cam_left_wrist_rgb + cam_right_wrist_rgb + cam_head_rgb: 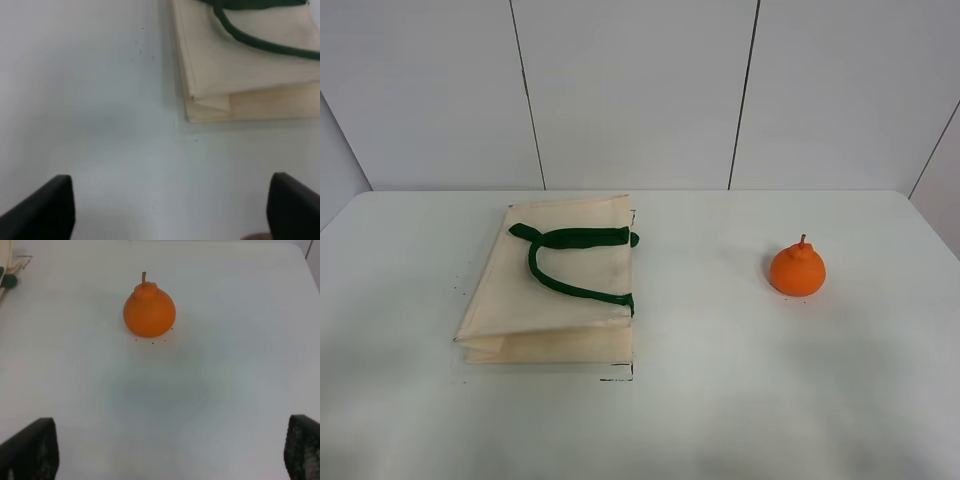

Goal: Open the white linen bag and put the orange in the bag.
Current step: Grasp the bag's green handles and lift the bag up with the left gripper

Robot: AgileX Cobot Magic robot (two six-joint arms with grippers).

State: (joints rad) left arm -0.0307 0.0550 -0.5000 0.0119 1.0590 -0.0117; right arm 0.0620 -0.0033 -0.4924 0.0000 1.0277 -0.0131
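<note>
The white linen bag (555, 295) lies flat and closed on the table, left of centre, with its dark green handles (570, 255) resting on top. The orange (797, 268) stands upright on the table to the right, stem up, well apart from the bag. Neither arm shows in the exterior high view. In the left wrist view my left gripper (170, 210) is open and empty over bare table, short of the bag's folded corner (210, 102). In the right wrist view my right gripper (167, 450) is open and empty, short of the orange (149, 310).
The white table (720, 400) ends at a grey panelled wall (640, 90) behind. A corner of the bag with a green tab (7, 275) shows at the edge of the right wrist view.
</note>
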